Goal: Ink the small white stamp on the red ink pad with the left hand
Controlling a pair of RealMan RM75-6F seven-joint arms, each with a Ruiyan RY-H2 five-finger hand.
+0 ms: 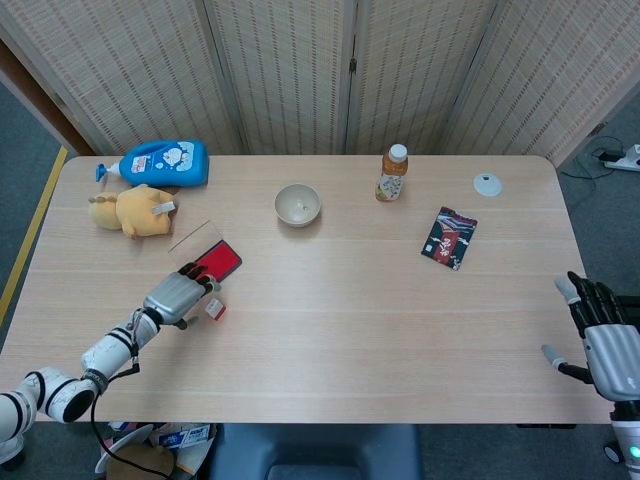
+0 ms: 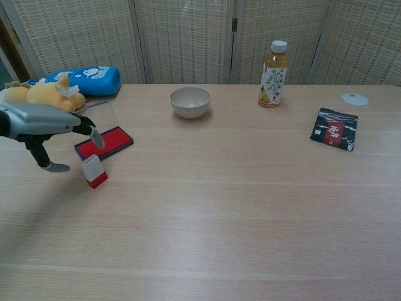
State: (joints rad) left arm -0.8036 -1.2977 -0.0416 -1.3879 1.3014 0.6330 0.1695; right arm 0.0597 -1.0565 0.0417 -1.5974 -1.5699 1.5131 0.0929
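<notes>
The small white stamp (image 1: 214,309) (image 2: 94,170) with a red base stands upright on the table, just in front of the red ink pad (image 1: 218,262) (image 2: 104,142), whose clear lid (image 2: 103,115) is raised. My left hand (image 1: 178,295) (image 2: 47,121) hovers just left of the stamp with its fingers (image 2: 94,135) spread above the pad's near edge and the thumb low. It holds nothing and does not touch the stamp. My right hand (image 1: 602,338) is spread and holds nothing beside the table's right edge, seen only in the head view.
A yellow plush toy (image 1: 133,212) and a blue bottle (image 1: 160,163) lie at the back left. A white bowl (image 1: 298,204), a tea bottle (image 1: 392,174), a dark snack packet (image 1: 449,238) and a small white disc (image 1: 487,184) sit further back and right.
</notes>
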